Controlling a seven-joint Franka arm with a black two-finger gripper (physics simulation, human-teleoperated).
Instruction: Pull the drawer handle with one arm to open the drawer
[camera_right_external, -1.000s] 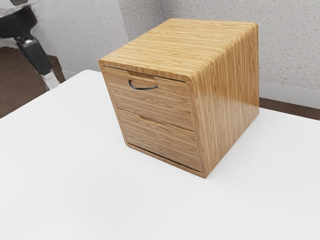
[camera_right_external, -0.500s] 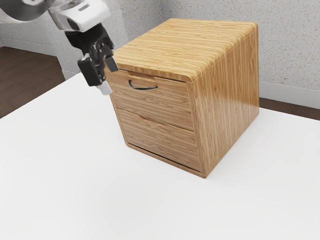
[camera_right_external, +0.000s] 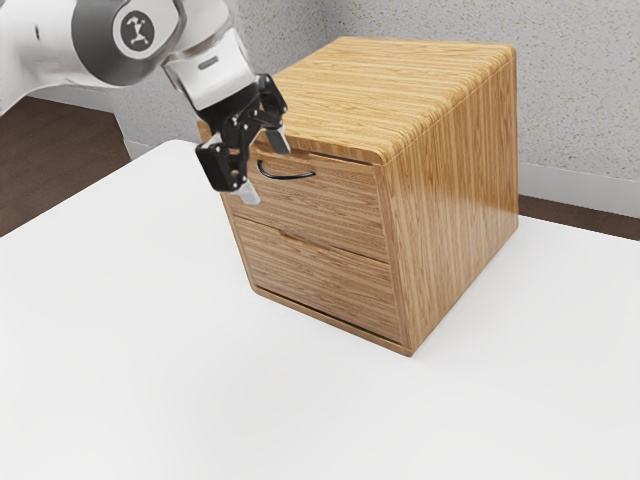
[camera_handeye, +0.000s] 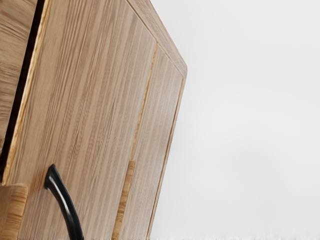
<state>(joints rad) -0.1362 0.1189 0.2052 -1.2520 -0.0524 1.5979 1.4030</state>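
Note:
A bamboo-wood cabinet (camera_right_external: 440, 170) with two drawers stands on the white table (camera_right_external: 150, 360). The top drawer (camera_right_external: 320, 200) sits flush with the cabinet front and carries a thin dark curved handle (camera_right_external: 290, 176). My black gripper (camera_right_external: 264, 168) hangs open right in front of the handle's left end, one finger above it and one below, fingers spread wide. In the wrist view the handle (camera_handeye: 64, 206) shows close under my hand, with the top drawer front (camera_handeye: 85, 115) and the lower drawer front (camera_handeye: 161, 145) behind it.
The lower drawer (camera_right_external: 320, 275) is flush too and has a small wooden notch as its grip. White table surface spreads in front of the cabinet and toward the exterior view's left. A grey wall stands behind.
My arm swept in from the upper left, down and to the exterior view's right, bringing the open gripper to the handle's left end. The drawer has not moved.

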